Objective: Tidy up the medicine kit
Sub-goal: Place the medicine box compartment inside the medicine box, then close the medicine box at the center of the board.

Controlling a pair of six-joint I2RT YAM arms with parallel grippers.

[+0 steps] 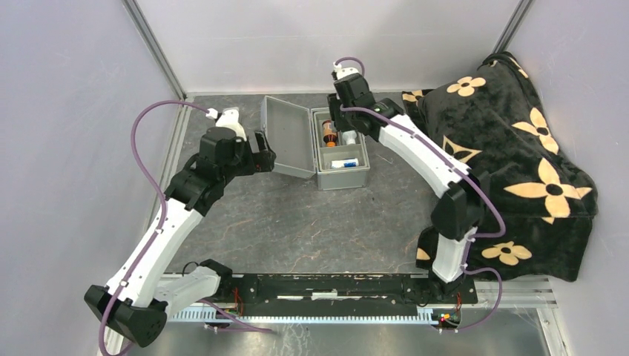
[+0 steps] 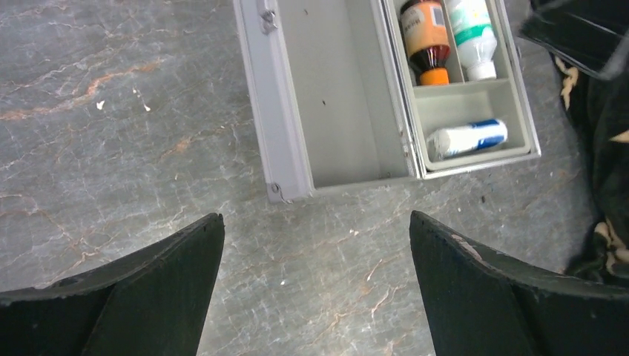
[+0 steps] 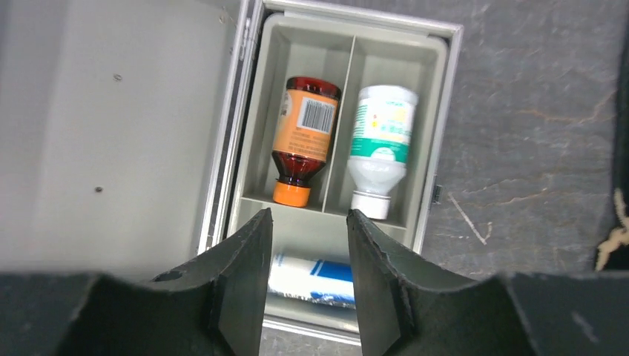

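The medicine kit point(image 1: 343, 178) is a silver-grey metal case standing open, its lid point(image 1: 288, 137) swung out to the left. Its grey divided tray holds an amber bottle with an orange cap point(image 3: 300, 137), a white bottle with a green label point(image 3: 382, 137) and a white-and-blue tube point(image 3: 315, 282). My right gripper point(image 3: 309, 215) hovers over the tray above the bottles, jaws partly apart with nothing between them. My left gripper point(image 2: 317, 216) is wide open and empty over bare table, just left of the lid's near corner point(image 2: 285, 189).
A black blanket with cream flowers point(image 1: 519, 148) is heaped at the right, close behind the right arm. Pale enclosure walls stand at the left and back. The arms' mounting rail point(image 1: 334, 285) runs along the near edge.
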